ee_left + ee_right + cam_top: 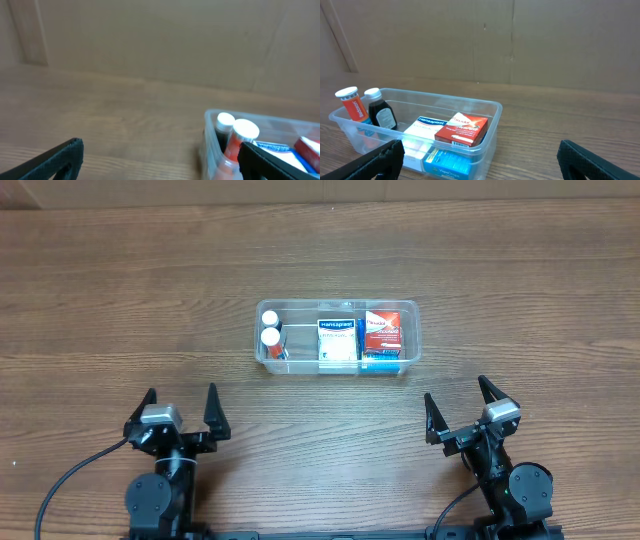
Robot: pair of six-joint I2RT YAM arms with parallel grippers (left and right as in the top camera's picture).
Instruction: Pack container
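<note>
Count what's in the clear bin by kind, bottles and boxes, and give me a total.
Bottles: 2 (orange-labelled bottle, dark bottle)
Boxes: 3 (white box, red box, blue box)
Total: 5, all inside the container

White-and-blue box [338, 340]: "Hansaplast"; middle of the container [300, 369].
Red box [382, 330], at its 3 o'clock: lettering too blurred.
Orange bottle [353, 106]: label unreadable.
</note>
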